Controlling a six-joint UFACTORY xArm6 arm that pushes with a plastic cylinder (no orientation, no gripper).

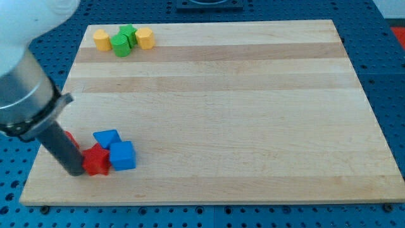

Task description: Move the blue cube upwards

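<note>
A pale wooden board [215, 107] lies on a blue perforated surface [386, 76]. At the near left, a dark rod slants down from a grey arm [22, 95]; my tip [76, 171] rests on the board, touching the left side of a red star-shaped block [96, 160]. A blue cube [122, 155] sits just right of it, touching. A second blue block [105, 137] lies just behind them. A sliver of another red block [71, 139] shows behind the rod. At the far left, a tight cluster: two yellow blocks [101, 39] [145, 38] flanking two green blocks [120, 45] [129, 33].
</note>
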